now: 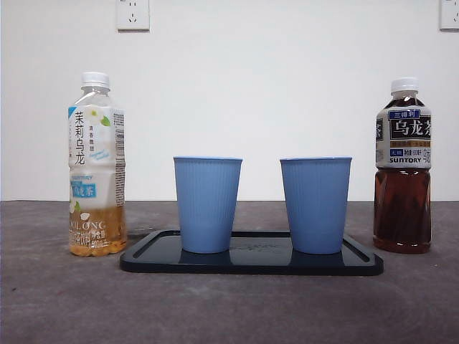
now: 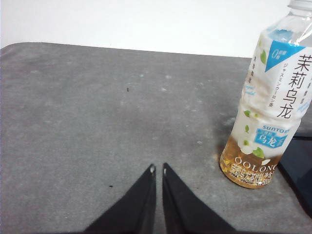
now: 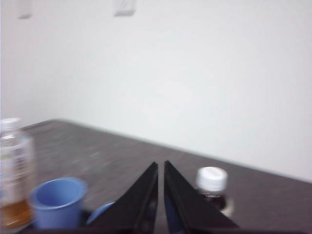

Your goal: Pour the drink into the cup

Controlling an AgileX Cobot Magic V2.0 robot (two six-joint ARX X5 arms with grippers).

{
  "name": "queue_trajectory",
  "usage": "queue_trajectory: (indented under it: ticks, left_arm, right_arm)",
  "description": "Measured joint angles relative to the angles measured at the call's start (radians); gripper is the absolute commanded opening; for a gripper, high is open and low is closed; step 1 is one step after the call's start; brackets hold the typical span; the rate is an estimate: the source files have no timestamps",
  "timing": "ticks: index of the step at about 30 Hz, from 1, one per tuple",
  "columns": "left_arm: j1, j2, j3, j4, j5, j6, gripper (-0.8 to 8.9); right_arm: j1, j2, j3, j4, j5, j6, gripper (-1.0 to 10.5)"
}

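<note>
Two blue cups (image 1: 207,204) upright on a dark tray (image 1: 251,262), flanked by a jasmine bottle (image 1: 96,165) and a dark tea bottle (image 1: 403,166), both capped and ungrasped; left gripper (image 2: 158,169) and right gripper (image 3: 161,165) pinched closed, empty.

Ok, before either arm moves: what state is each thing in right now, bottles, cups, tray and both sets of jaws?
Jasmine oolong bottle: upright, capped, about a quarter full, beside the tray.
Dark oolong bottle: upright, capped, mostly full, at the tray's other end.
First blue cup: upright on the tray, contents hidden.
Second blue cup: upright on the tray, contents hidden.
Tray: flat on the table.
Left gripper: shut, holding nothing.
Right gripper: shut, holding nothing.
</note>
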State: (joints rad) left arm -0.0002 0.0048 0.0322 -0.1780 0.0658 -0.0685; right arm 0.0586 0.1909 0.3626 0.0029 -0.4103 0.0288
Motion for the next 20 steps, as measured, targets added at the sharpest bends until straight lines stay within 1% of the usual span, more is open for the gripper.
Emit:
queue_trajectory:
  ticks: [1, 3, 7, 9, 15, 18, 20]
  left_arm:
    - [0.000, 0.000, 0.000, 0.000, 0.000, 0.000, 0.21]
    - [0.000, 0.000, 0.000, 0.000, 0.000, 0.000, 0.21]
    - [0.000, 0.000, 0.000, 0.000, 0.000, 0.000, 0.21]
    - [0.000, 0.000, 0.000, 0.000, 0.000, 0.000, 0.21]
    - [0.000, 0.000, 0.000, 0.000, 0.000, 0.000, 0.21]
    - [0.000, 0.000, 0.000, 0.000, 0.000, 0.000, 0.21]
    - [0.000, 0.000, 0.000, 0.000, 0.000, 0.000, 0.21]
  right_arm:
    - [-0.002, -0.025, -0.032, 0.018, 0.028, -0.003, 0.2]
    - [-0.008, -0.080, -0.105, 0.014, 0.122, -0.007, 0.2]
    - [-0.008, -0.138, -0.207, -0.040, 0.309, -0.007, 0.2]
    - [-0.008, -0.158, -0.248, -0.055, 0.388, -0.007, 0.2]
    - [-0.010, -0.186, -0.337, -0.056, 0.439, -0.006, 0.2]
    - [-0.010, -0.184, -0.346, -0.157, 0.463, -0.006, 0.2]
    - [-0.010, -0.184, -0.345, -0.170, 0.479, -0.006, 0.2]
